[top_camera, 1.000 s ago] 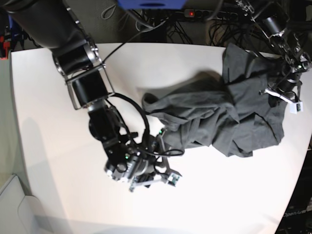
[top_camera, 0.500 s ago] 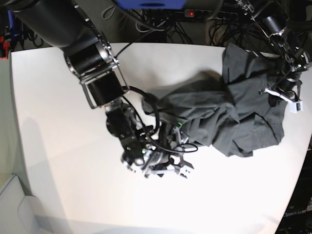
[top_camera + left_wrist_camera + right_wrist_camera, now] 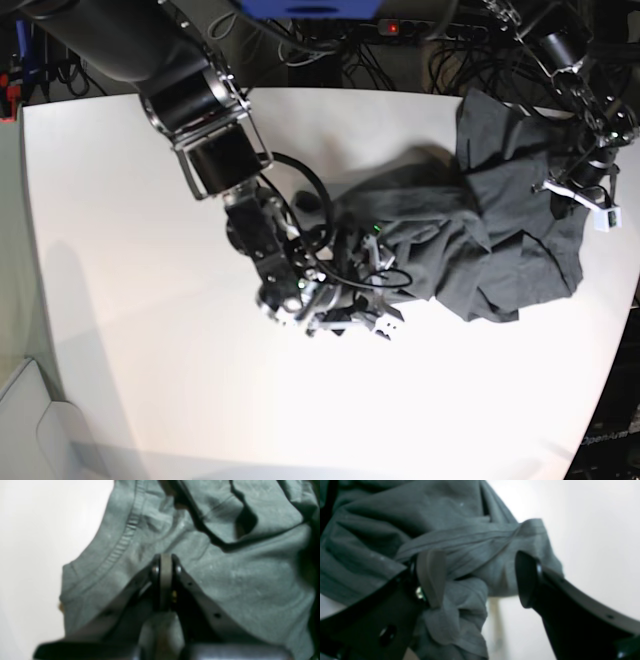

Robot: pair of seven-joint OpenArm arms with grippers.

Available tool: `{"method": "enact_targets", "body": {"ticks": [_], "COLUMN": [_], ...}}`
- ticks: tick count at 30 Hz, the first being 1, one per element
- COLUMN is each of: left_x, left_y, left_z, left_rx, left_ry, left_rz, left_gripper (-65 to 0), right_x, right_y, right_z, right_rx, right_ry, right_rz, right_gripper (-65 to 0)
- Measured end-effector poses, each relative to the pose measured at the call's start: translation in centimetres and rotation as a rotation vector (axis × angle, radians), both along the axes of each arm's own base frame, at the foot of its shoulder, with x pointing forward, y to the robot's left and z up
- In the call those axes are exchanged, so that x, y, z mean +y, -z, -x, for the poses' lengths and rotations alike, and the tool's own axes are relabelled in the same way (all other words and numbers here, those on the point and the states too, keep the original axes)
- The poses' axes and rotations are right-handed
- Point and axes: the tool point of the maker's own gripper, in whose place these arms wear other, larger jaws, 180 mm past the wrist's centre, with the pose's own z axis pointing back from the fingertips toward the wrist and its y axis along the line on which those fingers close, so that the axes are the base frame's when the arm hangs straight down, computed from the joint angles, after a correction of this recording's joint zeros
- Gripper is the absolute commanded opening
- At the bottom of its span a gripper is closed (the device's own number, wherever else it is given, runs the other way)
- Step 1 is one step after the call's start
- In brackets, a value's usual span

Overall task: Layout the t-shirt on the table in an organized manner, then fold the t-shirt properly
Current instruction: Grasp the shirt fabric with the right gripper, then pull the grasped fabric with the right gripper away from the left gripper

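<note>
t-shirt lies bunched and wrinkled on the right half of the white tabletop, far edge lifted near the back right corner. right gripper has jaws wide open, straddling a hemmed fold at the shirt's near-left edge, not pinching it. left gripper has jaws closed together, with grey cloth filling the view behind them; can't tell if any fabric is pinched.

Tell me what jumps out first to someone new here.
The crumpled dark t-shirt heaped on the right half of the white table. Next, the right tool, jaws wide around a bunched fold at the shirt's near-left edge. The left tool is shut over cloth near the ribbed collar, far right.
</note>
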Motion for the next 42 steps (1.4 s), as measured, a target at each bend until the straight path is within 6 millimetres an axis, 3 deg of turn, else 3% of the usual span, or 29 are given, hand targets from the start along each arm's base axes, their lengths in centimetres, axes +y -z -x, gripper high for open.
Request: {"method": "enact_targets", "body": {"ticks": [10, 12, 15, 19, 21, 27, 31, 34, 36, 42], "left_x": [0.0, 0.0, 0.0, 0.0, 0.0, 0.0, 0.0, 0.0, 0.1, 0.2], "left_y": [0.0, 0.0, 0.0, 0.0, 0.0, 0.1, 0.1, 0.1, 0.1, 0.0], "left_z": [0.0, 0.0, 0.0, 0.0, 0.1, 0.2, 0.3, 0.3, 0.4, 0.3], "left_rx": [-0.001, 0.000, 0.000, 0.000, 0.001, 0.001, -0.002, -0.002, 0.000, -0.003], "left_ry": [0.000, 0.000, 0.000, 0.000, 0.000, -0.002, -0.004, -0.004, 0.000, 0.000], "left_rz": [0.000, 0.000, 0.000, 0.000, 0.000, 0.001, 0.005, 0.005, 0.003, -0.003], "left_gripper": [-64.6, -64.6, -64.6, -64.6, -64.6, -64.6, -64.6, -64.6, -64.6, -64.6], "right_x": [1.0, 1.1, 1.4, 0.9, 1.1, 0.3, -2.0, -4.4, -7.5, -17.1], "right_y": [0.4, 0.5, 0.5, 3.7, 3.9, 2.6, -0.9, -2.4, -2.2, 0.3], "right_z": [0.8, 1.0, 0.9, 1.9, 1.7, 0.6, -2.0, -2.9, -2.6, 0.9], "right_rx": [-0.006, -0.006, -0.005, 0.077, 0.079, 0.062, -0.011, -0.039, -0.045, -0.040], "right_ry": [-0.002, -0.003, -0.001, 0.015, 0.025, 0.069, 0.149, 0.197, 0.250, 0.374], "right_rz": [-0.071, -0.084, -0.110, -0.096, -0.126, -0.143, -0.151, -0.127, -0.089, 0.064], "right_gripper": [-22.1, -26.5, -40.1, -57.9, -63.5, -65.0, -65.0, -65.0, -65.0, -65.0]}}
